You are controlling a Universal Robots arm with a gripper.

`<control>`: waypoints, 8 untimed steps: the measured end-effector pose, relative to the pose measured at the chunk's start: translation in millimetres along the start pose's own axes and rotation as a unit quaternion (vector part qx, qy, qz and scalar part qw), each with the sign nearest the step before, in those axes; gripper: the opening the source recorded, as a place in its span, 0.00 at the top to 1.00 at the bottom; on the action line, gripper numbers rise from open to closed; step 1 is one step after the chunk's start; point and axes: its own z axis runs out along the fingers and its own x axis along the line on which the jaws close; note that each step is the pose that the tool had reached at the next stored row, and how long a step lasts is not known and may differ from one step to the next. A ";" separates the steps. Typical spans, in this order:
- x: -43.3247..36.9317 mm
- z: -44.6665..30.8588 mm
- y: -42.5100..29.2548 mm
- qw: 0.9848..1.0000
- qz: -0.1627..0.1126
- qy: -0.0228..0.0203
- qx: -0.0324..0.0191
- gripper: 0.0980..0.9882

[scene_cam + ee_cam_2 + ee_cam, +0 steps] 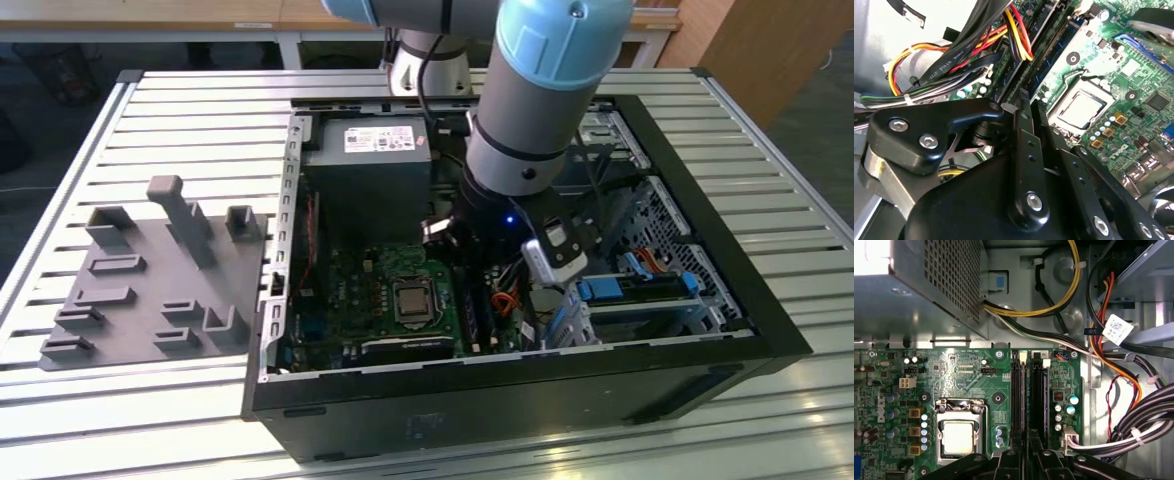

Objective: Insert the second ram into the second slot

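Okay, so the arm (534,110) is reaching down into the open computer case (507,410) and the gripper (1027,440) hangs right over the memory slots (1029,390). Those run in a tight row just beside the processor socket (959,435), between the socket and the fat bundle of cables (1149,410). In both wrist views the jaws are pulled nearly together, with only a thin sliver left between the fingers (1024,150), and that sliver lines up with the length of the slots. The blue memory stick itself I honestly can't pick out. If it's being held, it's edge-on in that sliver and hidden by the black finger links, and I can't tell whether it's already touching a slot or just above one. I also can't say which slot counts as the second one, though the gripper sits over the pair nearer the processor socket. My read is that this is the line-up or seating stage of the insert, not the pick-up. Whatever comes next calls for the stick staying square to the slot along its whole length, with the push going straight down so neither end tips in first.
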 end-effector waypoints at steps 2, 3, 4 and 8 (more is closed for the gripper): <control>0.2 -2.7 0.1 1.000 0.000 0.000 0.000 0.88; 0.2 -3.7 0.1 1.000 0.000 0.000 0.000 0.88; 0.2 -3.9 0.2 1.000 0.000 0.000 0.000 0.89; 0.2 -3.9 0.2 1.000 0.000 0.000 0.000 0.99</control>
